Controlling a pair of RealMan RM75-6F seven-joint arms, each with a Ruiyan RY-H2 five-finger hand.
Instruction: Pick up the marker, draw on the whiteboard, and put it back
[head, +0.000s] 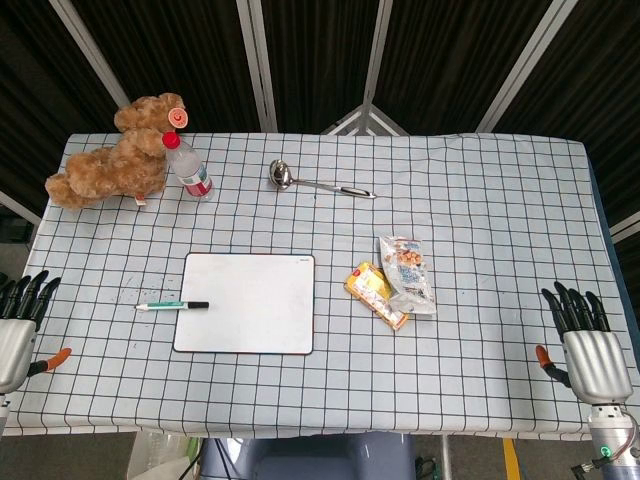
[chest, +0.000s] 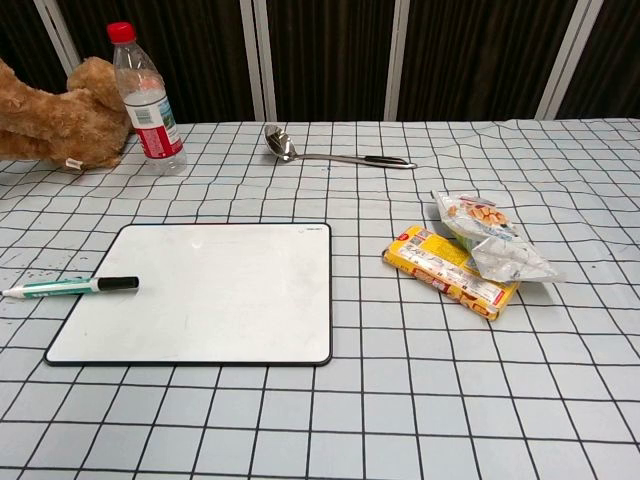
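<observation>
Fingers on both hands are spread apart and holding nothing. Left hand (head: 22, 318) sits at the table's left edge, right hand (head: 588, 345) at the right edge near the front corner; neither shows in the chest view.

Marker (head: 172, 305) lies flat, long axis roughly left-right, black cap end resting on the left rim of the whiteboard (head: 246, 302), white-and-green barrel sticking out onto the checked cloth (head: 480, 200). It's to the right of the left hand and a little further from me, well apart from the fingertips. Left hand is clearly nearer; right hand would have to cross the whole board, so I judge this a left-hand pick.

Room: bare cloth between left hand and marker barrel, nothing in the path. Barrel end off the board gives me the place to pinch, though it lies flat on the cloth. Board surface looks blank and unobstructed. Water bottle (head: 189, 167) and teddy bear (head: 115, 152) are well back, ladle (head: 315, 181) further back, snack packets (head: 395, 280) right of the board, clear of it.

Risk I see: nudging the marker could roll it or shift the board.
</observation>
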